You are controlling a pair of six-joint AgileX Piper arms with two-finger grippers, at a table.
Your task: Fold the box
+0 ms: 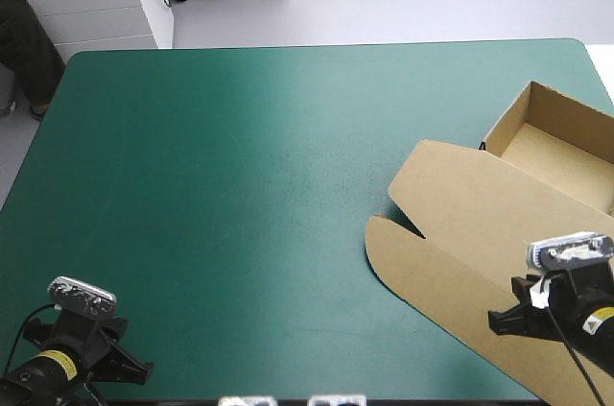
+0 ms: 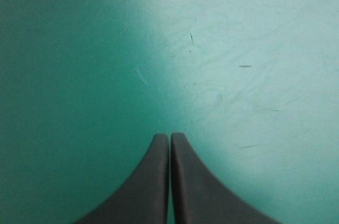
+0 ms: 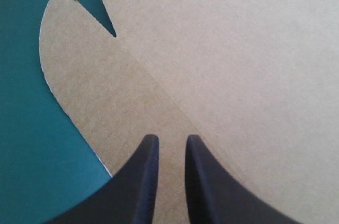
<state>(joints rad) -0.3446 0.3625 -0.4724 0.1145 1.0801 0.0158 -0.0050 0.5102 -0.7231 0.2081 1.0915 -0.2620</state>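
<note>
Jaws, high view: left gripper (image 1: pixel 142 368) sits parked at the bench's (image 1: pixel 240 185) near-left corner. Right gripper (image 1: pixel 497 319) hangs over the box (image 1: pixel 460 214) (tray at far right, lid flat), prob. to work the lid.
Left wrist: jaws together over bare teal-green cover (image 2: pixel 238 33).
Right wrist: jaws slightly apart, nothing between, above the lid's crease.

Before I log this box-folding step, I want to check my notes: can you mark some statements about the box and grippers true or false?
1. The lid of the box lies flat on the teal-green cover. True.
2. The left gripper hangs over the box. False: only bare cover lies under it.
3. The left gripper is shut. True.
4. The right gripper hangs over bare cover. False: it is above the lid, near the rounded flap.
5. The tray has no raised walls. False: its walls stand up.
</note>
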